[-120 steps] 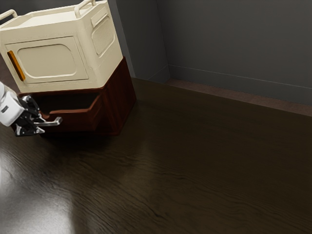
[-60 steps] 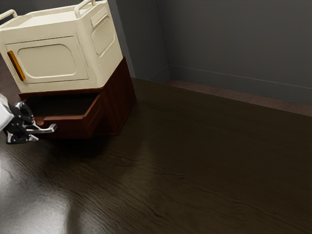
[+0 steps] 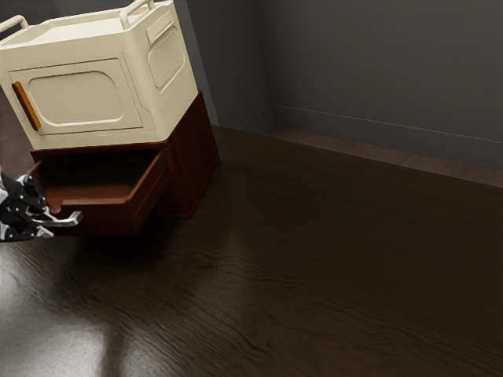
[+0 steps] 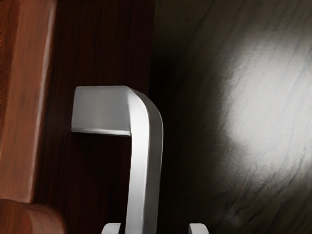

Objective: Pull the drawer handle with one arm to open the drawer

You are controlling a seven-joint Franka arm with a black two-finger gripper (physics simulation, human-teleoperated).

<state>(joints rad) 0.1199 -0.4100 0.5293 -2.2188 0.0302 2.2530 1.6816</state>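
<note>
At the exterior view's far left my gripper (image 3: 44, 219) is at the metal handle (image 3: 69, 221) on the front of the dark red drawer (image 3: 98, 218). The drawer is pulled partway out, so its inside shows. In the wrist view the fingertips of my gripper (image 4: 155, 228) stand apart on both sides of the grey handle bar (image 4: 141, 180). One fingertip is close beside the bar, while a gap separates the other from it. The handle's far bend and mount (image 4: 101, 110) reach back to the drawer front (image 4: 97, 185).
A cream box (image 3: 78, 94) with an orange door handle (image 3: 26, 106) sits on top of the red cabinet (image 3: 190, 161). Dark wooden tabletop (image 3: 314, 267) stretches in front and toward the exterior view's right. Grey walls (image 3: 377, 71) stand behind.
The drawer has slid farther out of the cabinet. My gripper moved with its handle toward the exterior view's left and slightly down; the cream box stayed put.
</note>
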